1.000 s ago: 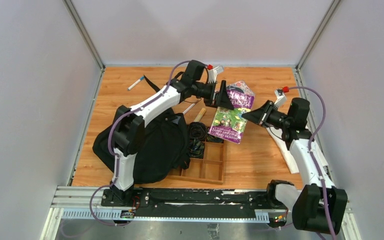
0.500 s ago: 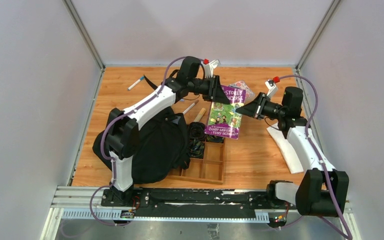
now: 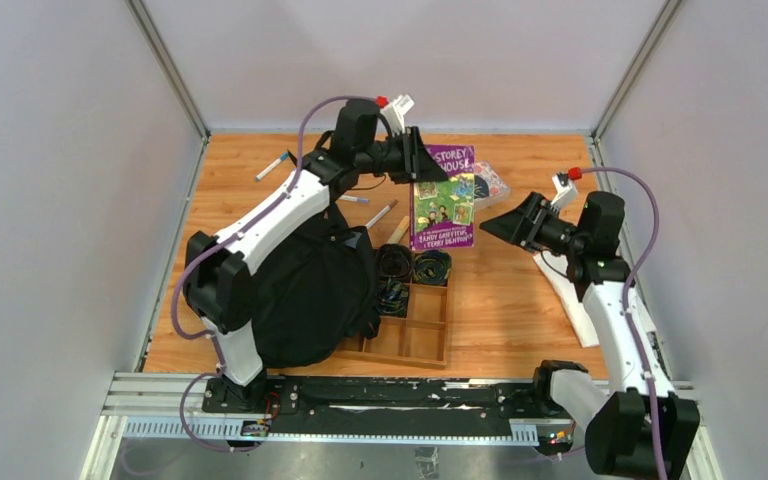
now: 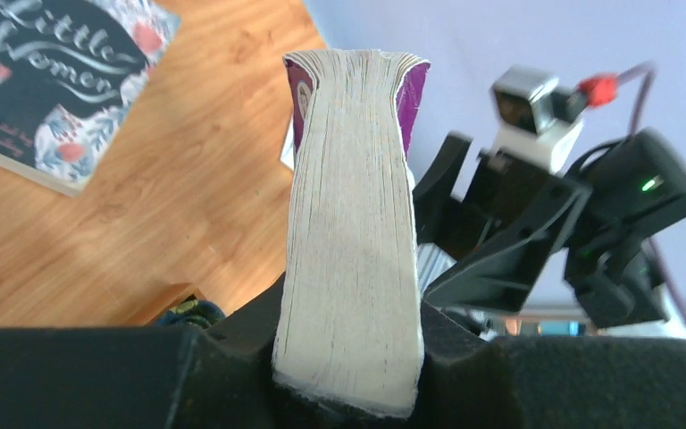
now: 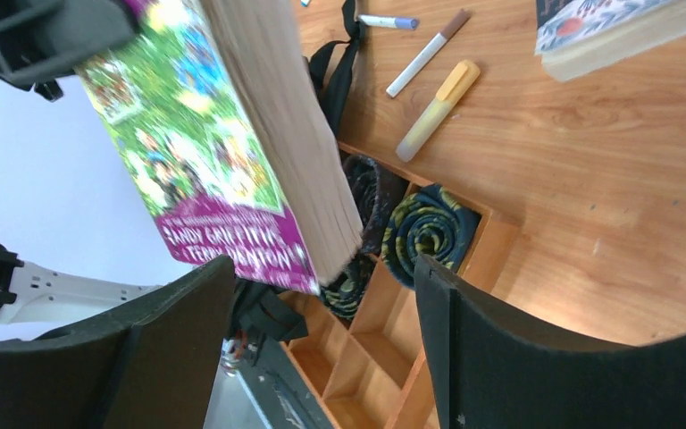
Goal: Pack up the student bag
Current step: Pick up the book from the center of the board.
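Over the wooden table (image 3: 520,320) my left gripper (image 3: 415,163) clamps the purple book (image 3: 444,205) while my right gripper (image 3: 495,225) stands open clear of it, so I'd carry it slowly toward the student bag (image 3: 300,300) slumped just left of the wooden tray (image 3: 425,338), keeping the pinch firm.

the student bag (image 3: 310,290) is a floppy all-black backpack. it lies slumped at near left, against the wooden tray (image 3: 425,340).

Top camera looks down from behind; both wrist cameras closely share the book (image 4: 348,223)
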`<state>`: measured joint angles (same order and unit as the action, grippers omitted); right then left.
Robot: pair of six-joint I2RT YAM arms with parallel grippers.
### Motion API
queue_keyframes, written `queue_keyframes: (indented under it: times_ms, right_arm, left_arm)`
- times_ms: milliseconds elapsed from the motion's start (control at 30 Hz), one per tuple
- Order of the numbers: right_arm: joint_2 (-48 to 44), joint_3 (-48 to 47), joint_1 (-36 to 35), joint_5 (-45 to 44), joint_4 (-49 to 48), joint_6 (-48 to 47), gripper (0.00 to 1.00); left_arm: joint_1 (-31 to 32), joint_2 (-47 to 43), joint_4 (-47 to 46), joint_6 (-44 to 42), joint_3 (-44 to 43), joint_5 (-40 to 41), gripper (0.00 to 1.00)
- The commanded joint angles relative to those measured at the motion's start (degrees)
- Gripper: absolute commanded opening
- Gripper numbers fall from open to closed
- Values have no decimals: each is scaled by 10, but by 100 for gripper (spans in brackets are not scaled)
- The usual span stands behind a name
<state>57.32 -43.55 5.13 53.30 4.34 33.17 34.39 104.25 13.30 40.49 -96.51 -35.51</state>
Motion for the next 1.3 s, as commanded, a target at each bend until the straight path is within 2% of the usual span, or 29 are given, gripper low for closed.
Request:
queue_keyframes:
  times_ms: [0, 333, 500, 667, 933, 1267]
  right_arm:
    - [-52, 49, 7, -18, -36, 79, 77]
    - [-149, 196, -1, -45, -329, 346, 82]
    - [-155, 232, -38, -81, -442, 408, 83]
    - [-128, 248, -89, -136, -517, 447, 88]
    - [-36, 264, -135, -180, -659, 524, 98]
    - [83, 228, -186, -219, -804, 551, 99]
  left_arm:
    - [-8, -70, -89, 67, 10, 62, 0]
    - [-10, -101, -224, 188, 67, 121, 0]
    - [-10, -109, -255, 220, 89, 131, 0]
    - [-10, -116, -269, 232, 100, 140, 0]
    - [-10, -128, -282, 237, 115, 152, 0]
    - [-10, -133, -290, 246, 121, 150, 0]
